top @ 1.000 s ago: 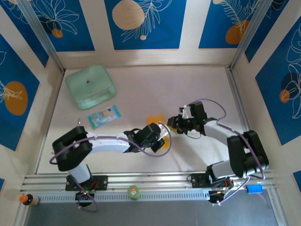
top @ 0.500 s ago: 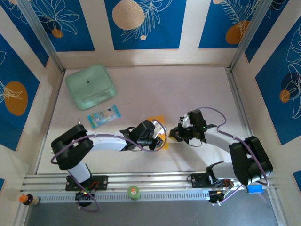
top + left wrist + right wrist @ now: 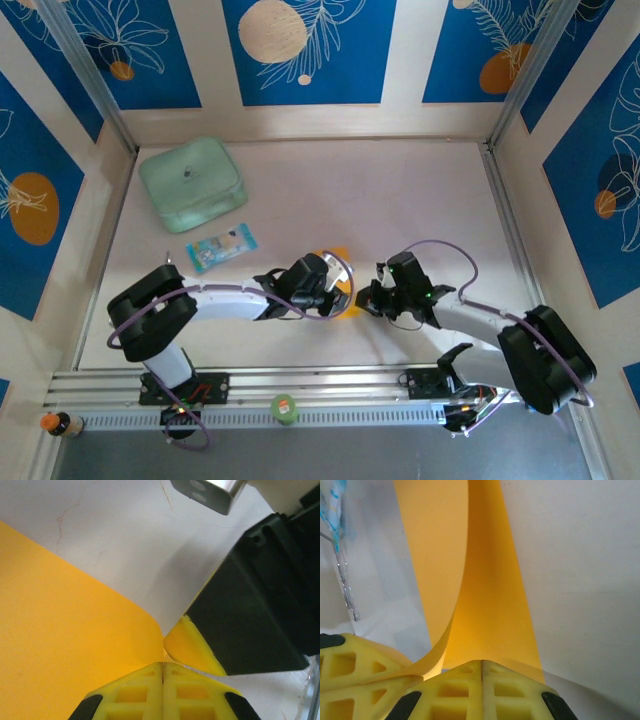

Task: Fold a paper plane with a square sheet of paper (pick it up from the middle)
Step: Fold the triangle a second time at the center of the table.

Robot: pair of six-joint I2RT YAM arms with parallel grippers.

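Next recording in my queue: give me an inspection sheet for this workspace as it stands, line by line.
Surface: pale table, with fine cracks visible in the left wrist view.
Job's things: square sheet of paper, orange-yellow, bent up into a curve between the grippers; no finished plane.
Clutter: mint-green box at back left; blue-and-white packet nearer the arms.
Grippers: left gripper shut on the sheet; right gripper shut and empty; their tips are close together.
Cables: purple cables looped along both arms.
Surroundings: blue leaf-print wall panels; small bottle and green-capped object by the front rail.
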